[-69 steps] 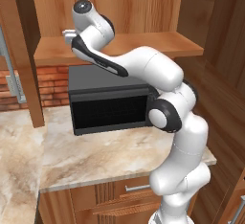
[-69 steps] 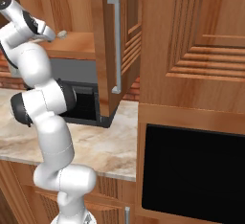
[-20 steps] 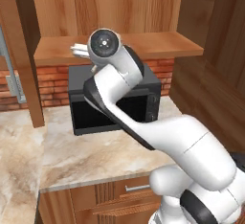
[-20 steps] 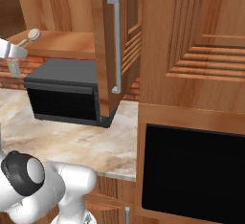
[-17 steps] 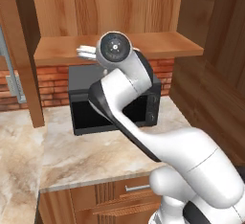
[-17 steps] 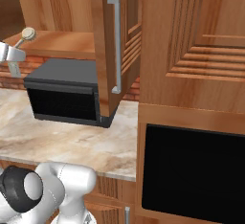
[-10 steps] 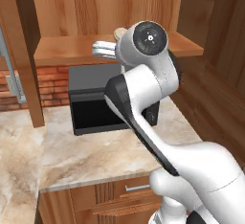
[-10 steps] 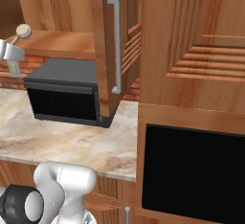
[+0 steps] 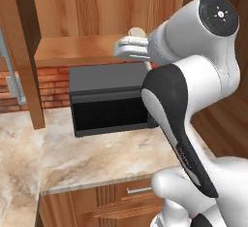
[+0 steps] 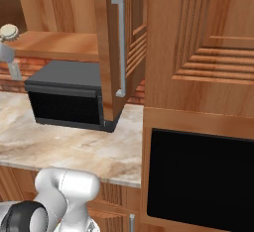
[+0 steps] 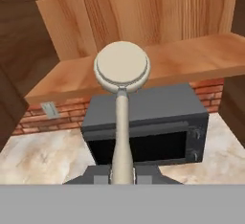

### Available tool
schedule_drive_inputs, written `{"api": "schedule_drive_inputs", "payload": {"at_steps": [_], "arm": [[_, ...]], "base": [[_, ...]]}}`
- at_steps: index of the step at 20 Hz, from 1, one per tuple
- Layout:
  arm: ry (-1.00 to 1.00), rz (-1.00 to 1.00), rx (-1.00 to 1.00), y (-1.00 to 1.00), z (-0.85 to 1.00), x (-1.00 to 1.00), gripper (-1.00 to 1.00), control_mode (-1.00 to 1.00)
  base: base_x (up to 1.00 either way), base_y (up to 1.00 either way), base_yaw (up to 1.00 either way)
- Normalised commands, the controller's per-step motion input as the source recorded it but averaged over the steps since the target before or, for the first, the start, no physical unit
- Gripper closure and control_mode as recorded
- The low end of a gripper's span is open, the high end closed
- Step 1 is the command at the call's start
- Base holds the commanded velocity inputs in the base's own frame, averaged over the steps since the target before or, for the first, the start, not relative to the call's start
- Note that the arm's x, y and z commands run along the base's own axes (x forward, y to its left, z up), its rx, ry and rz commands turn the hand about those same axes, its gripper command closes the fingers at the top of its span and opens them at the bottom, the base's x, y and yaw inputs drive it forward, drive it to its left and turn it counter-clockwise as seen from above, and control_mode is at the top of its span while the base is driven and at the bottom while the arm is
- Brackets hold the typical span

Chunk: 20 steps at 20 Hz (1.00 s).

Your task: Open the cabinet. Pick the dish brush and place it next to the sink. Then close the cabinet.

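Note:
The cabinet [image 9: 72, 54] stands open, its left door [image 9: 22, 61] and right door [image 10: 111, 42] swung out, each with a silver bar handle. My gripper [image 11: 122, 174] is shut on the handle of the dish brush [image 11: 121, 70]. The brush's pale round head points up and away from the hand, in front of the cabinet shelf [image 11: 191, 58]. From the left base view the gripper [image 9: 127, 47] hangs just in front of the shelf edge above the microwave, with the dish brush [image 9: 137, 32] head above it. The dish brush [image 10: 9, 31] head also shows at the far left of the right base view.
A black microwave [image 9: 106, 95] sits on the marble counter [image 9: 97, 153] under the cabinet shelf. A brick backsplash [image 9: 14, 88] runs behind it. Tall wooden panelling with a black oven front [image 10: 198, 176] stands to the right. My own forearm [image 9: 179, 105] blocks much of the left base view.
The arm has swung round, carrying the brush to the right along the shelf front in the left base view. The elbow now looms large before that camera. The gripper stays shut on the brush.

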Motion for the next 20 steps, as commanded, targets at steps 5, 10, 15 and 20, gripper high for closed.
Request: {"api": "schedule_drive_inputs", "payload": {"at_steps": [5,10,15,20], "arm": [[0.00,0.24,0.00,-0.36,-0.01,-0.59,1.00,-1.00],[0.00,0.36,0.00,-0.37,-0.26,-0.04,1.00,-1.00],[0.03,0.31,-0.03,-0.27,-0.27,0.00,1.00,-1.00],[0.04,0.21,-0.05,-0.14,-0.17,-0.01,1.00,-1.00]], "base": [[0.00,0.00,0.00],[0.00,0.00,0.00],[0.00,0.00,0.00],[0.00,0.00,0.00]]}}
